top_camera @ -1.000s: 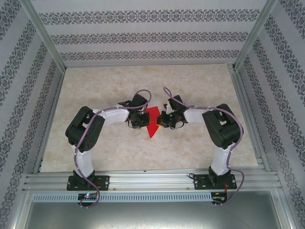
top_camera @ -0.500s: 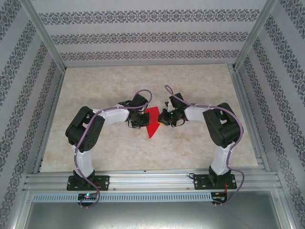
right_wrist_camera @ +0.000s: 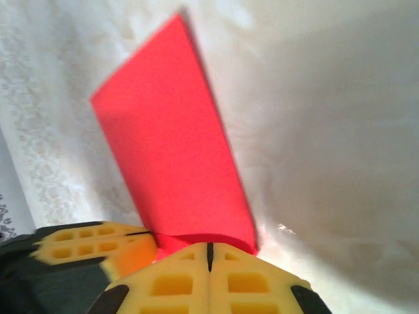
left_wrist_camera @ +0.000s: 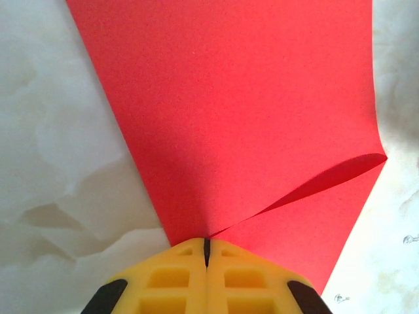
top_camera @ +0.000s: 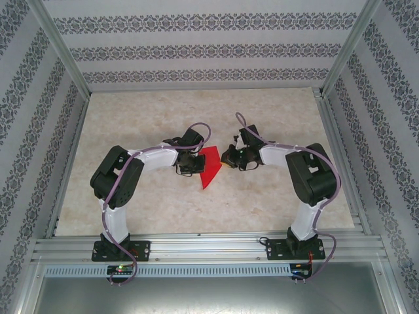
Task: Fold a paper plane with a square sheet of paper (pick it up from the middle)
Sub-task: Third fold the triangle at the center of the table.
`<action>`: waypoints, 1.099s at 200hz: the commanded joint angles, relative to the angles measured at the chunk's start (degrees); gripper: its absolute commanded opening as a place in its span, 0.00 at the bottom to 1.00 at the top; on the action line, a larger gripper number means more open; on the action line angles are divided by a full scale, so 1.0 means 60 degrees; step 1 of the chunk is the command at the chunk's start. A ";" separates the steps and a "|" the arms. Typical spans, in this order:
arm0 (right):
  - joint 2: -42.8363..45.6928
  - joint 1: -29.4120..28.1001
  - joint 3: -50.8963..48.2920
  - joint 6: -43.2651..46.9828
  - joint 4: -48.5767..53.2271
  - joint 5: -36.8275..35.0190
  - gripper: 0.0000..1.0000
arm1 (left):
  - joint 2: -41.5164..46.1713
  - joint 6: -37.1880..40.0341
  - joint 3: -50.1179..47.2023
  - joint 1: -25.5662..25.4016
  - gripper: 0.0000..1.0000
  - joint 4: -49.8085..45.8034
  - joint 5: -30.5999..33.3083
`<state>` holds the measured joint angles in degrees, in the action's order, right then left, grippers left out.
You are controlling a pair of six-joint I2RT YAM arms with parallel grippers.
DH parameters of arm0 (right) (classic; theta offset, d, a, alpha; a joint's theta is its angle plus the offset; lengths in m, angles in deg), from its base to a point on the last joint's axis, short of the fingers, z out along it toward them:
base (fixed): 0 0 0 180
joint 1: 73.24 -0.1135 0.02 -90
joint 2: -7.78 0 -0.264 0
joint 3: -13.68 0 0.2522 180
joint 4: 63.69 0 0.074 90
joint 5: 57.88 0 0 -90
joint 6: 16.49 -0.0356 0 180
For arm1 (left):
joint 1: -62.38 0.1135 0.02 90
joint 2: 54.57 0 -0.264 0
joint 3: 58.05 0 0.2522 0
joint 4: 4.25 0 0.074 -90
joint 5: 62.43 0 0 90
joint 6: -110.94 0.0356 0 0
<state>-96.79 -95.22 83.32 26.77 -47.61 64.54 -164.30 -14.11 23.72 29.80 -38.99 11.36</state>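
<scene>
If the red sheet [top_camera: 208,171] is dragged rather than let go: thin paper follows whatever pinches it, so it would probably skid or wrinkle.
Risk at the fold: the raised flap [left_wrist_camera: 340,173] is bowed, not pressed down. It may well spring open, or crease off-line if pushed from one side only.
Risk between the arms: the left pincer [left_wrist_camera: 206,252] and the right pincer [right_wrist_camera: 209,252] work at opposite edges of one small sheet. A pull by either could tear it or skew its point, and the fingers are near enough to each other to knock together.
Sheet, form: bright red and unmarked, a tapering shape, broad toward the far edge of the surface [top_camera: 163,118] and pointed toward the near edge.
Sheet, layers: one layer lies flat, and a loose flap lifts off it in a shallow curl at one side.
Sheet, place: about the middle of the surface, between the two pincers.
Left pincer: closed, fingers meeting, with the fold line running straight into the seam. It appears clamped on the sheet's edge.
Right pincer: closed at the opposite edge. Red shows just at its tips, but whether paper lies between the fingers cannot be told.
</scene>
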 commanded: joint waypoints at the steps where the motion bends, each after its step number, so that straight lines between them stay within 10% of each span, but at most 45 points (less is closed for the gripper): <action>1: 0.0349 -0.0064 0.0101 0.0121 0.0168 -0.0261 0.00 | -0.0395 0.0584 0.0099 -0.0034 0.00 -0.0786 0.0549; 166: -0.1071 -0.0962 -0.0266 0.0120 -0.0118 -0.0434 0.00 | 0.0208 0.0626 0.0398 -0.0034 0.00 -0.0493 -0.0005; 220: -0.1126 -0.1031 -0.0448 -0.0179 -0.0173 -0.0752 0.00 | 0.1648 -0.0962 0.0065 -0.0448 0.35 -0.0566 0.1254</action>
<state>-101.34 -100.51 82.75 26.57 -51.15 64.26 -160.48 -13.85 24.61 29.41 -40.43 12.96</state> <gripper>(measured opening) 0.039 0.309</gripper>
